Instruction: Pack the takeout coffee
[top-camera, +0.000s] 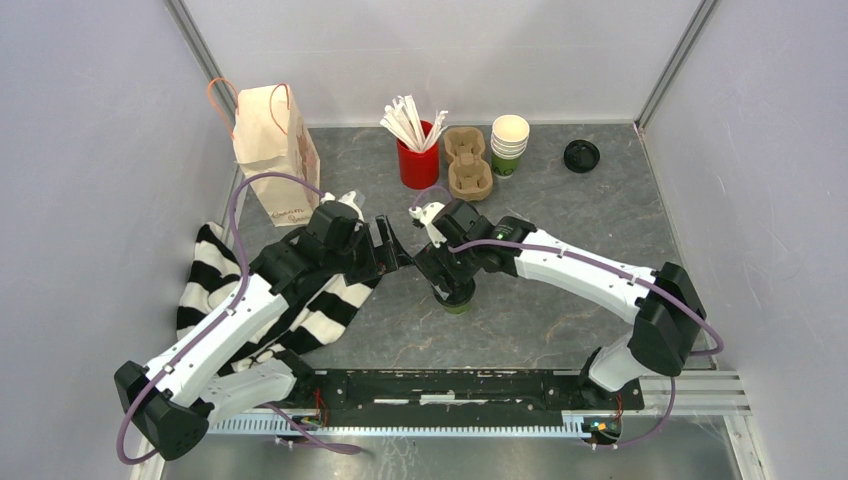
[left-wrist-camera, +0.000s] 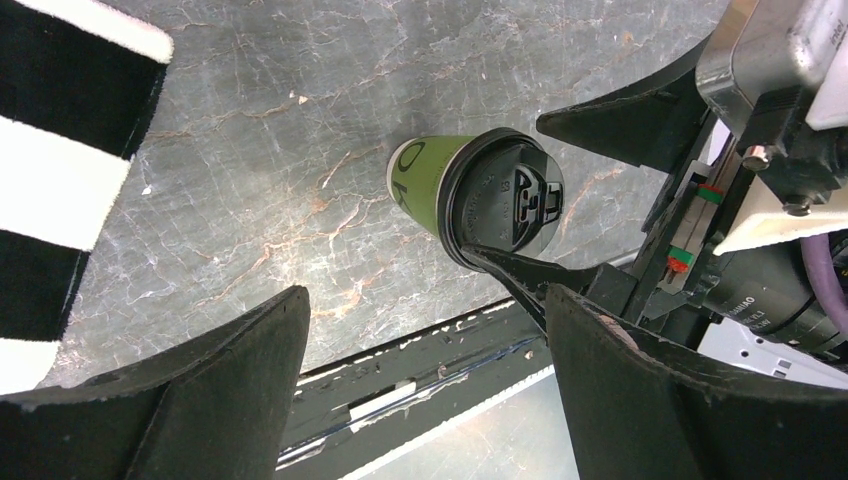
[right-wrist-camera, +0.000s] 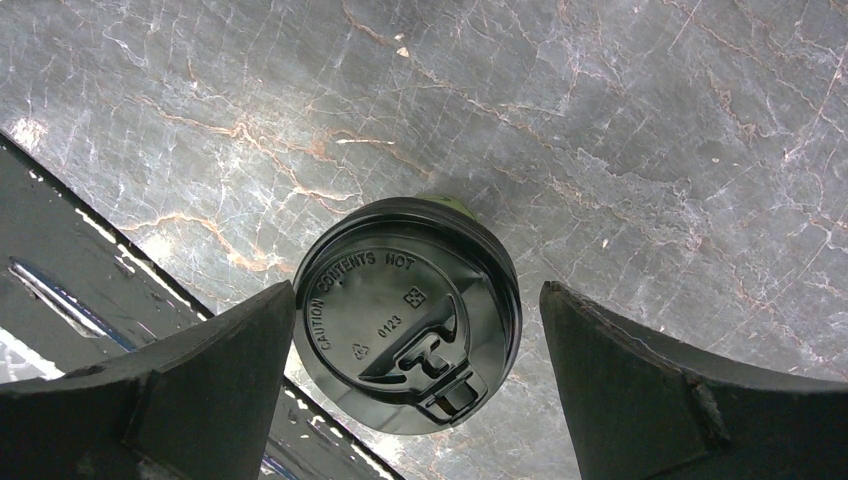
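Right gripper (right-wrist-camera: 415, 295) over the coffee cup (top-camera: 456, 300) — jaws wide apart.
The cup stands upright on the grey table (top-camera: 560, 210), just below the middle of the top view, black lid (right-wrist-camera: 405, 315) on. The right gripper's fingers flank the lid, unclamped. The left gripper (left-wrist-camera: 428, 300) sits just left of it, jaws apart, holding nothing — striped cloth (top-camera: 215, 280) lower left, paper bag (top-camera: 272, 140) upper left.
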